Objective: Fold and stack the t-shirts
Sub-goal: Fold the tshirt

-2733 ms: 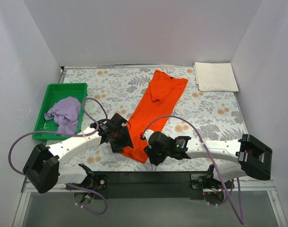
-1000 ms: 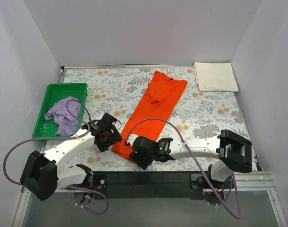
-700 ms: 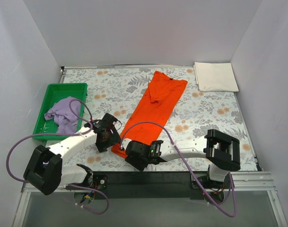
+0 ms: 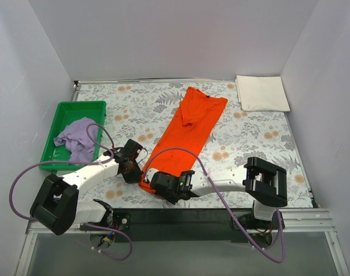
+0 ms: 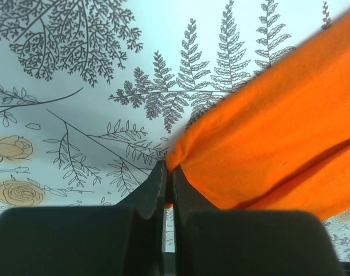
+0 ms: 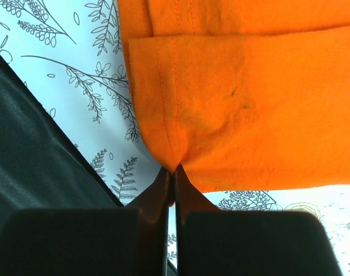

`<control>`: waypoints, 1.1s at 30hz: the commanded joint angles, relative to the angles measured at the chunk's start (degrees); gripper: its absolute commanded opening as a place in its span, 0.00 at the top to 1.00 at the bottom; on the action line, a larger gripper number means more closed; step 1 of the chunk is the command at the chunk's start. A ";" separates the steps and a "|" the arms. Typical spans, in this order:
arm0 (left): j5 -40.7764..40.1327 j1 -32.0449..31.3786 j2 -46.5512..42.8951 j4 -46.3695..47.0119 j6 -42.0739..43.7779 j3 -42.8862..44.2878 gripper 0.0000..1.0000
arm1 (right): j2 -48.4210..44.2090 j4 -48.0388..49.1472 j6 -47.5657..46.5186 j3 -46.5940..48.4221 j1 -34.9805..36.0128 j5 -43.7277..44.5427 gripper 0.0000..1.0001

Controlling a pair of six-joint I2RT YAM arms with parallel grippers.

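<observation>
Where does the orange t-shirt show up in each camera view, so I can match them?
Top external: the orange t-shirt lies as a long diagonal strip, running from upper centre down to lower left of centre.
Left wrist: it fills the right side, its edge pinched in the left gripper.
Right wrist: it fills the upper frame, its hem corner pinched in the right gripper.
Shared landmark: the fern-print table cover.

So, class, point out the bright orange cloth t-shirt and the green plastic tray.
bright orange cloth t-shirt (image 4: 187, 133): top view, middle of its body.
green plastic tray (image 4: 77, 110): top view, bare far floor.
</observation>
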 commanded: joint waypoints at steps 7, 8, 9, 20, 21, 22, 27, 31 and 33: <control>-0.06 0.09 -9.58 -16.27 -2.24 4.28 1.00 | -0.63 -2.67 -3.41 6.77 4.08 -17.59 0.99; -0.58 0.00 -10.73 -19.07 -2.68 4.89 1.00 | -0.97 -3.11 -3.32 7.22 4.26 -19.11 0.99; -0.93 0.09 -11.44 -20.40 -2.68 6.47 1.00 | -1.06 -3.29 -3.23 7.66 4.35 -20.34 0.99; -1.73 1.14 -0.75 -14.37 2.85 19.92 1.00 | -6.07 -13.30 -5.69 8.46 -2.15 -8.94 0.99; -2.08 1.23 2.06 -13.66 3.81 21.49 1.00 | -6.60 -13.83 -6.30 8.46 -4.07 -7.71 0.99; -2.25 1.41 3.65 -12.43 4.17 22.99 1.00 | -7.12 -14.79 -7.62 8.46 -5.13 -5.52 0.99; -3.22 2.28 9.81 -7.86 5.58 31.00 1.00 | -9.42 -15.94 -12.72 9.77 -11.90 0.73 0.99; -2.52 2.55 14.29 -2.42 6.81 33.90 1.00 | -8.89 -15.77 -16.32 10.22 -14.81 6.17 0.99; -1.73 2.55 15.35 -0.56 7.25 34.34 1.00 | -8.63 -15.77 -17.38 10.13 -16.12 7.42 0.99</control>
